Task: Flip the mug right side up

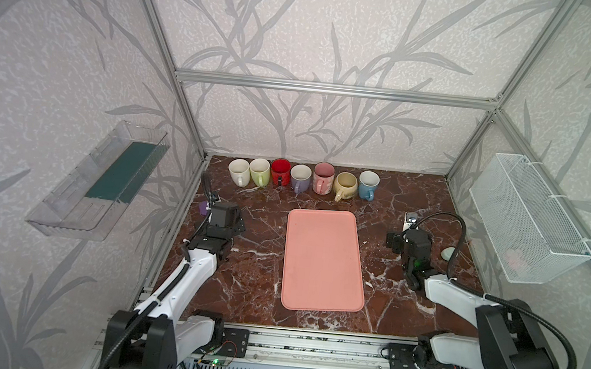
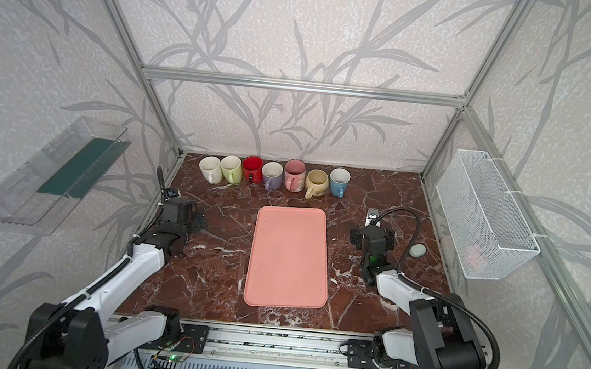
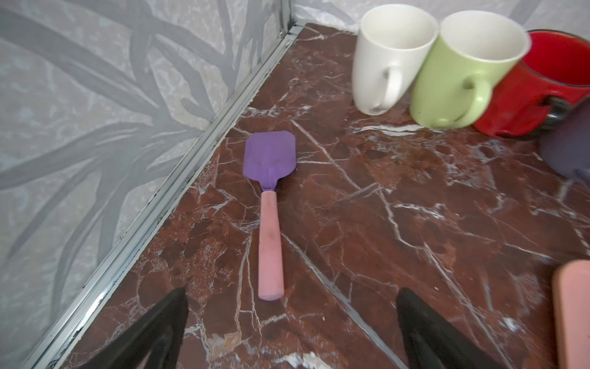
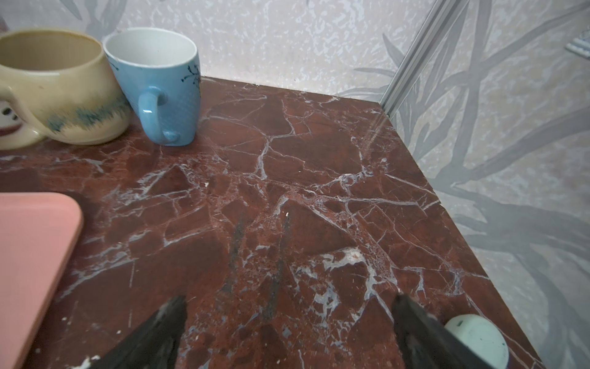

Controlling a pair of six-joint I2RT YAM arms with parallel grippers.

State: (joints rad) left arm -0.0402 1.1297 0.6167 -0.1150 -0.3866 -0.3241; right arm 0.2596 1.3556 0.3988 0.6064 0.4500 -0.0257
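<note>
The left gripper (image 3: 292, 295) and right gripper (image 4: 290, 298) gape wide, empty — likely because the mugs (image 1: 300, 178) beyond their jaws all stand rim-up.

place: robot lab cell | cues: aluminium frame (image 1: 332, 89), wallpapered panels (image 1: 338, 30)

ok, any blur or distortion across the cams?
Left wrist: spatula sharp, green mug and purple mug smeared. Right wrist: yellow mug slightly soft, blue mug crisp. Both top views: sharp, even light, wide-angle stretch at borders.
</note>
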